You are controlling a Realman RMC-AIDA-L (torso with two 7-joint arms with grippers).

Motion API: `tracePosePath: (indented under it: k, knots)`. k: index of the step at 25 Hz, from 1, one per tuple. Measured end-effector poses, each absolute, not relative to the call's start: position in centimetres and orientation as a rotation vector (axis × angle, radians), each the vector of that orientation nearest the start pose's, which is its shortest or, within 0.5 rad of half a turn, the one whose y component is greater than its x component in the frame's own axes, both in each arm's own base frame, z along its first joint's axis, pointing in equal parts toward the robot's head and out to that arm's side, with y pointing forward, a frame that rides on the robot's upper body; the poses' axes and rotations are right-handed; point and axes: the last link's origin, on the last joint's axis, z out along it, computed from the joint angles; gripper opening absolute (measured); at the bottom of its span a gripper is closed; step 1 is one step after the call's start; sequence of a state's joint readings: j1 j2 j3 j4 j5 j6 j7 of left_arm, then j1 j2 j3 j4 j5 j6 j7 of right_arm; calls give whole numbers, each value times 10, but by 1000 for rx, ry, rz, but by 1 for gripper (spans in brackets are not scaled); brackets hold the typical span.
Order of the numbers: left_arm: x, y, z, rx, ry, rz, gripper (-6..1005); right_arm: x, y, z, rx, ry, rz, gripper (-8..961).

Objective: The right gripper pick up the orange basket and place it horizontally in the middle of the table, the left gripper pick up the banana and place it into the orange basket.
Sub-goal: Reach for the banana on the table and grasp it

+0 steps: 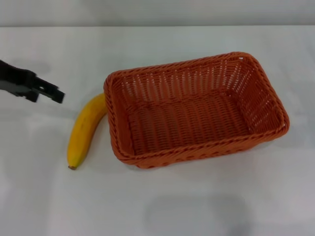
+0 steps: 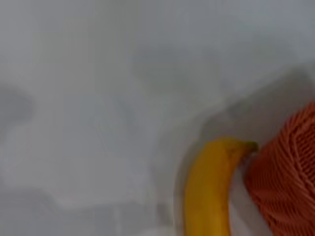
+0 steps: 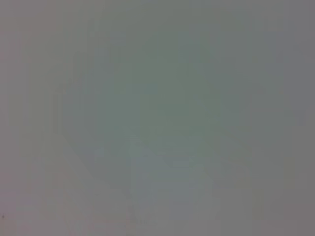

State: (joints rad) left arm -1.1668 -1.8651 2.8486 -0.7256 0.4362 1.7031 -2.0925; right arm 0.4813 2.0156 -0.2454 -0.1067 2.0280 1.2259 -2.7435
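The orange basket [image 1: 197, 150] stands upright and empty in the middle of the white table [image 1: 197, 206], its long side running roughly left to right. The yellow banana [image 1: 86, 130] lies on the table against the basket's left end, stem tip by the basket's corner and dark end toward the front. My left gripper [image 1: 49, 93] hovers at the far left, open, a little behind and to the left of the banana, holding nothing. The left wrist view shows the banana [image 2: 209, 191] beside the basket [image 2: 288, 182] corner. The right gripper is out of view; its wrist view shows only a plain grey surface.
The table's back edge meets a pale wall at the top of the head view. Bare tabletop lies in front of the basket and to the left of the banana.
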Motion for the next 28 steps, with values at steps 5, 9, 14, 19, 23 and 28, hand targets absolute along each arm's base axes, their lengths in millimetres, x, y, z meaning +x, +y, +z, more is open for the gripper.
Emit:
tracePosePath:
  k: [5, 9, 14, 19, 23, 28]
  knots:
    - [-237, 411, 88, -2443, -1510, 269, 788, 362, 344, 70, -1443, 522, 737, 869]
    - [-236, 414, 70, -2458, -1484, 322, 787, 361, 344, 69, -1443, 524, 741, 869]
    - [-240, 414, 50, -2442, -1463, 379, 785, 362, 343, 69, -1443, 526, 740, 870]
    - [-242, 414, 35, -2436, -1451, 400, 783, 363, 342, 69, -1442, 527, 739, 870]
    - [-242, 415, 27, -2436, -1447, 399, 782, 363, 342, 69, -1442, 528, 738, 869]
    - [-243, 415, 21, -2422, -1444, 411, 780, 365, 340, 69, -1440, 531, 734, 870]
